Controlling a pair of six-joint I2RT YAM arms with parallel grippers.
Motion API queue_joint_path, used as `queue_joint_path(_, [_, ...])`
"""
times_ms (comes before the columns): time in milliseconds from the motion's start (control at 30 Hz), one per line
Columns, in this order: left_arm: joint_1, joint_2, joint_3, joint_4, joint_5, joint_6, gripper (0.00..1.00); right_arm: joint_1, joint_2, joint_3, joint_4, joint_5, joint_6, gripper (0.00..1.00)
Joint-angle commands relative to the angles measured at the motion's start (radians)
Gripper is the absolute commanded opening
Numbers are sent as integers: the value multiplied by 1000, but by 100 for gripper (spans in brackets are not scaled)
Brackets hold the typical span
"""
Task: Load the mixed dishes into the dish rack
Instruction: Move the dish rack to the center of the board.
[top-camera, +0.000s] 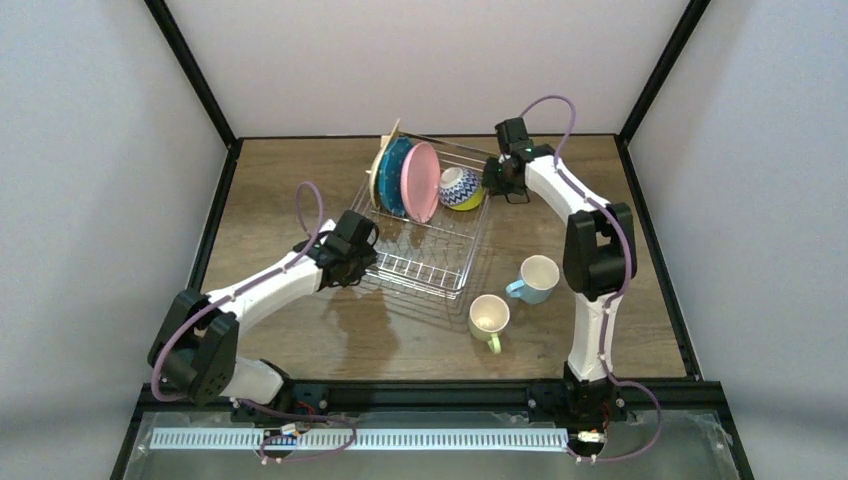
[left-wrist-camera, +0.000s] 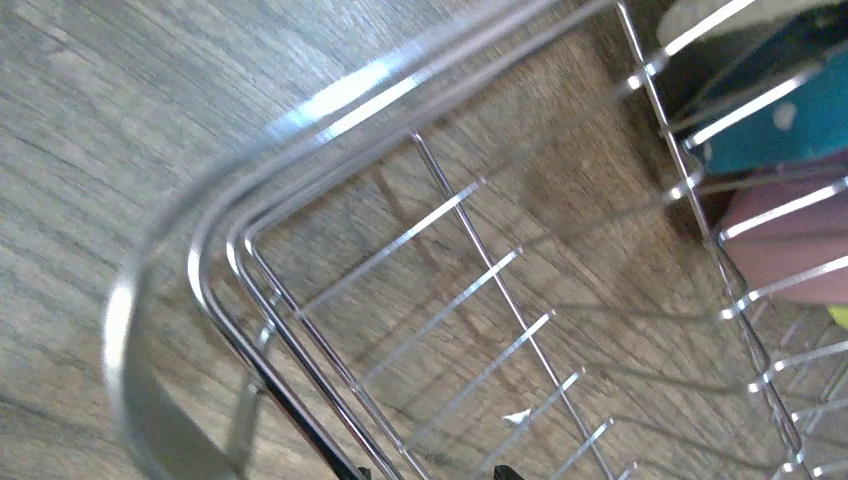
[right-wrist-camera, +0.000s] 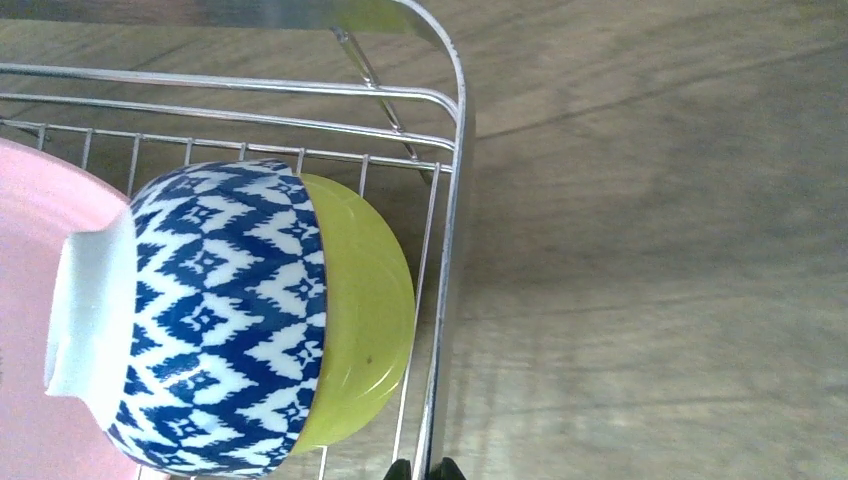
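From above: tan plate (top-camera: 377, 172), teal plate (top-camera: 394, 180), pink plate (top-camera: 421, 182) on edge at the far end of the dish rack (top-camera: 430, 270), patterned bowl (top-camera: 460, 187) beside them; light-blue mug (top-camera: 536, 278), yellow-green mug (top-camera: 489, 318) on the counter (top-camera: 300, 330) to its right. Left pincer (top-camera: 356, 268) at the near-left corner, right pincer (top-camera: 491, 179) at the far-right. Left wrist: tips apart by rim wire, hold unclear. Right wrist: pinched closed on rim wire beside bowl.

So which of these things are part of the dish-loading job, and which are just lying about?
Part of the job: dish rack, tan plate, teal plate, pink plate, patterned bowl, blue mug, yellow-green mug.
Just there: wooden table, black frame, white slotted strip along the near edge.
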Motion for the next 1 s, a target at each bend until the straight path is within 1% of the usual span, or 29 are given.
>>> queue_joint_path(0, [26, 49, 73, -1, -5, 69, 69, -25, -92, -93, -72, 6, -38, 1])
queue_joint_path(67, [34, 75, 100, -2, 2, 86, 69, -27, -123, -125, -69, 8, -33, 2])
queue_joint_path(333, [54, 181, 207, -5, 25, 158, 69, -28, -213, -227, -54, 10, -11, 27])
queue_joint_path(467, [68, 231, 275, -20, 27, 192, 69, -29, -246, -257, -50, 14, -6, 35])
queue_joint_path(567, [79, 270, 342, -33, 27, 217, 69, -28, -259, -263, -53, 14, -4, 37])
queue_joint_path(767, [104, 364, 470, -68, 33, 266, 69, -32, -271, -276, -59, 18, -10, 38])
queue_joint_path(967, [128, 424, 544, -84, 41, 286, 69, -40, -273, -298, -56, 16, -22, 38])
